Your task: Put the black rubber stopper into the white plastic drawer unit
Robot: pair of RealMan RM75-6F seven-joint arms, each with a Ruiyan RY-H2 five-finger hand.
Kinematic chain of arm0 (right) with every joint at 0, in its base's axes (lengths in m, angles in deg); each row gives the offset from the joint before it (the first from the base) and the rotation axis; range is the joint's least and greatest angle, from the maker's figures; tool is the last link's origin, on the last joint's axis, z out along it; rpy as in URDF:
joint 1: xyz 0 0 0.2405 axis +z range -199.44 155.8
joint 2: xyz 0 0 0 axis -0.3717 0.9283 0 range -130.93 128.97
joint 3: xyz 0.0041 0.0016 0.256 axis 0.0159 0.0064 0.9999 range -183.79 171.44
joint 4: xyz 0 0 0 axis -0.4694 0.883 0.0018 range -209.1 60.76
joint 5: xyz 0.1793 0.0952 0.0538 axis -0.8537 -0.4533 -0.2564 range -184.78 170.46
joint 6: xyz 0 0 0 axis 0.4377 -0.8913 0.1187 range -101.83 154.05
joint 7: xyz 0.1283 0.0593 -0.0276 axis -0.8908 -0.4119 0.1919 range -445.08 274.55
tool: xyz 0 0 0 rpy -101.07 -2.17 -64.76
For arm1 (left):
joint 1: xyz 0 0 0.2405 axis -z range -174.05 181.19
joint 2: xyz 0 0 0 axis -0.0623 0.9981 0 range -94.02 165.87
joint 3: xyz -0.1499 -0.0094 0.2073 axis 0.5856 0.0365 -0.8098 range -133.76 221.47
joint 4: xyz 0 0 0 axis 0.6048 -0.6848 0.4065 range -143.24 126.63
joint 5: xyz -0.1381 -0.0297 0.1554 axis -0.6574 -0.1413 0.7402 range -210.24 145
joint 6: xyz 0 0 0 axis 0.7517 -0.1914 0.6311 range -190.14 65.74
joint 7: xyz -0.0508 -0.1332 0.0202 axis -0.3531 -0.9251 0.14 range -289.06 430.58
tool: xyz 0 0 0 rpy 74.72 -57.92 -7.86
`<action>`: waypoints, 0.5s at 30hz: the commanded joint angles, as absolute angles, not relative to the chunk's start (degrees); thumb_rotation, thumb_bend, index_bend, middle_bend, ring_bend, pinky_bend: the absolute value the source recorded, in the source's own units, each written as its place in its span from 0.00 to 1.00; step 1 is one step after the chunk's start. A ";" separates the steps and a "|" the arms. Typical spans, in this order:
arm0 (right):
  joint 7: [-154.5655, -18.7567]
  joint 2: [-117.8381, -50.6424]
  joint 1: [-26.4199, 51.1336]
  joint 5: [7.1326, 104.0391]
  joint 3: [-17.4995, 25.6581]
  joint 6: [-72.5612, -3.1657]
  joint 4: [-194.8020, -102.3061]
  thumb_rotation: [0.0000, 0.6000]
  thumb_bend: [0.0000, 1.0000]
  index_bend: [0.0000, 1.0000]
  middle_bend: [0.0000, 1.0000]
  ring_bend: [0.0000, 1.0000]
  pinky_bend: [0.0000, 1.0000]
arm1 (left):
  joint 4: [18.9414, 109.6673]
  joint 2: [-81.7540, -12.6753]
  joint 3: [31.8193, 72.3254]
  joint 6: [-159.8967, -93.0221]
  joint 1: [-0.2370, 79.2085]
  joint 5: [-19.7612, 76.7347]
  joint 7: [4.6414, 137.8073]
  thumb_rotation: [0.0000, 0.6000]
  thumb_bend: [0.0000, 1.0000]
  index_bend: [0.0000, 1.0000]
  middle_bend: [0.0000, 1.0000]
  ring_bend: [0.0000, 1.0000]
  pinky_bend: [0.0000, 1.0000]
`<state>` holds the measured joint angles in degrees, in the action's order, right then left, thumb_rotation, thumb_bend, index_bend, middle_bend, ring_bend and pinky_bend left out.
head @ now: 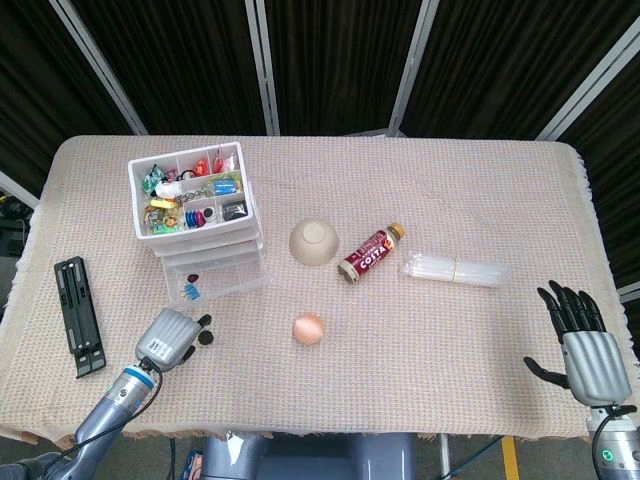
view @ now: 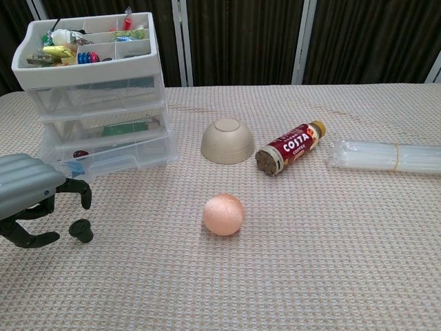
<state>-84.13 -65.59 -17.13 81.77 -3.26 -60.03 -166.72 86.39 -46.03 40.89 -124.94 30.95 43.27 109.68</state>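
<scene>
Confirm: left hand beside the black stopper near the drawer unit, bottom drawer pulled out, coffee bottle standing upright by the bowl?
Not quite: the coffee bottle lies on its side beside the bowl, as the chest view shows. The rest holds: the left hand is beside the black stopper near the drawer unit, bottom drawer pulled out.

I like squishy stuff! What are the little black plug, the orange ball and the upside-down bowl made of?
The black rubber stopper looks like matte rubber: dull, no shine. The orange ball seems soft, maybe foam or rubber, with faint seams and no gloss. The upturned bowl looks like hard beige plastic or ceramic, smooth and evenly coloured; I cannot tell which.
</scene>
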 commanded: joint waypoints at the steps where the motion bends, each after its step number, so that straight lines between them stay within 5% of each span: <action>1: -84.14 -65.61 -17.12 81.79 -3.26 -60.02 -166.74 1.00 0.07 0.07 0.00 0.00 0.00 | 86.11 -46.23 40.90 -124.94 30.90 43.18 109.66 1.00 0.32 0.33 1.00 0.89 0.71; 15: -84.33 -65.77 -17.22 81.92 -3.14 -60.42 -166.62 1.00 0.07 0.07 0.00 0.00 0.00 | 83.61 -48.29 41.29 -123.91 30.98 41.76 108.69 1.00 0.32 0.34 1.00 0.89 0.71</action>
